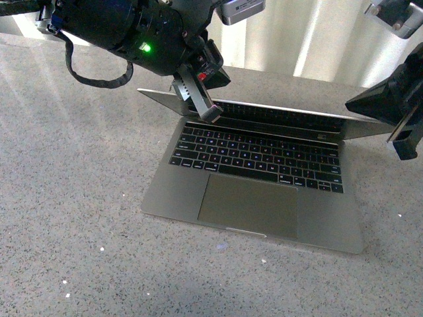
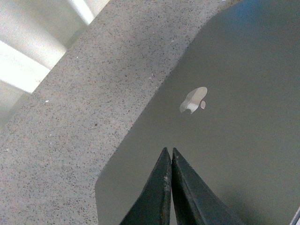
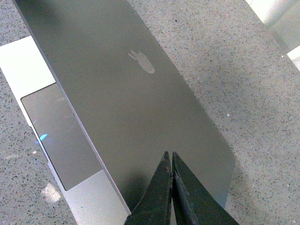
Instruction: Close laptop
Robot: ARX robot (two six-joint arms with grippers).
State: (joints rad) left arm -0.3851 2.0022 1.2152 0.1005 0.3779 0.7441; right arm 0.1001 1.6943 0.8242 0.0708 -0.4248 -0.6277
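Note:
The grey-silver laptop (image 1: 330, 224) lies on the speckled counter with its keyboard (image 1: 258, 155) and trackpad (image 1: 250, 206) showing. Its lid (image 2: 234, 150) stands near upright behind the keyboard, still open, the apple logo (image 2: 193, 100) facing back. My left gripper (image 1: 210, 117) is shut, its tips over the lid's back near the left corner (image 2: 168, 150). My right gripper (image 1: 404, 142) is shut too, its tips over the lid (image 3: 122, 103) near the right corner (image 3: 169, 153). Neither holds anything. The screen shows as a thin dark strip.
The grey speckled counter (image 1: 73, 218) stretches around the laptop on all sides. White vertical panels (image 1: 317, 39) stand behind its back edge. A black cable loop (image 1: 92, 79) hangs from my left arm over the counter's left part.

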